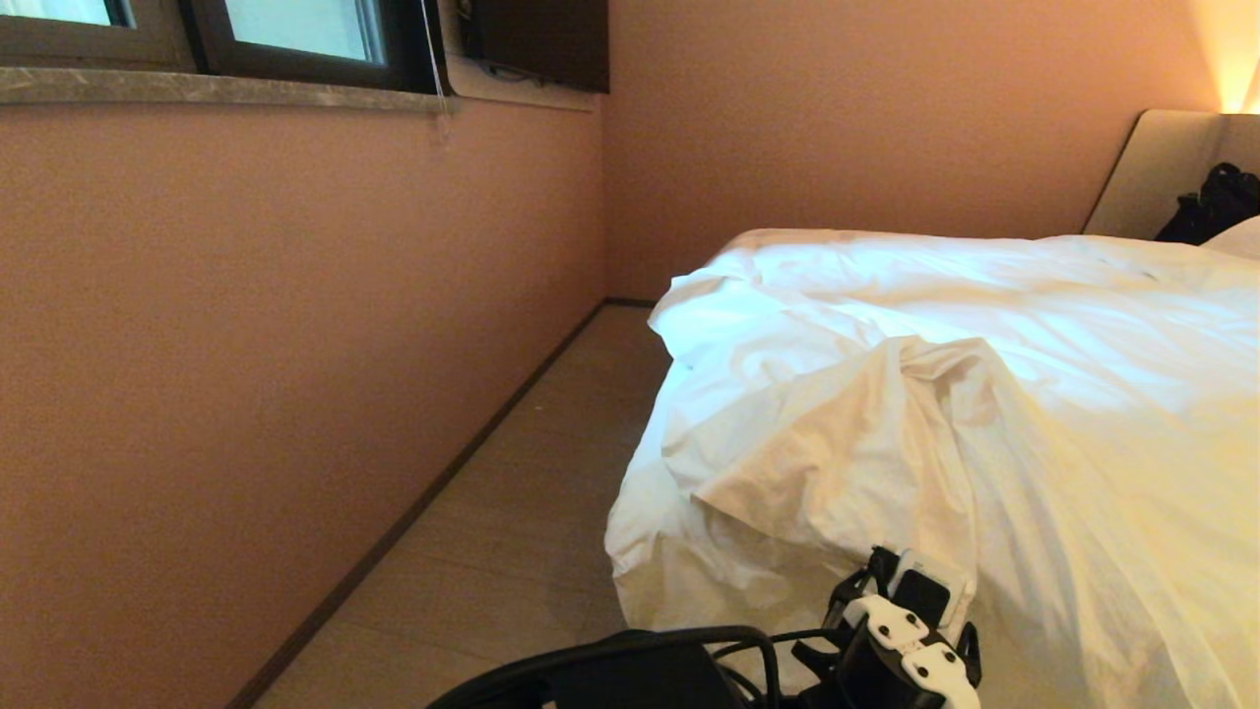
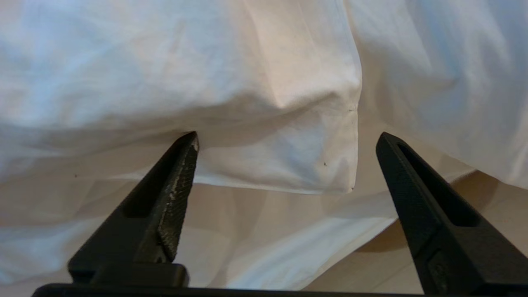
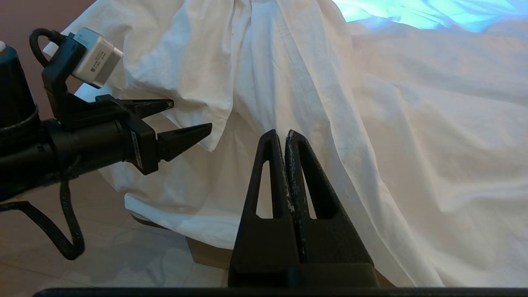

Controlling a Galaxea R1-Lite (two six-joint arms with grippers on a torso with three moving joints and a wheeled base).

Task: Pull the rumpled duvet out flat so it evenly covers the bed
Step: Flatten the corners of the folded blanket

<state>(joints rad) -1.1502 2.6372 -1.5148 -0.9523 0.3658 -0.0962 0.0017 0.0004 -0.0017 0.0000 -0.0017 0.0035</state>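
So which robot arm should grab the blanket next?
Probably the left. Its gripper is open and right at the hanging corner of the duvet, which hangs just beyond the fingertips. The right gripper is shut and sits farther back from the duvet.

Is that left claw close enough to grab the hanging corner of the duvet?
Probably yes. The left gripper is open and pointed right at the duvet's drooping corner, which hangs just beyond its fingertips with nothing between. The right gripper sits shut, off to the side.
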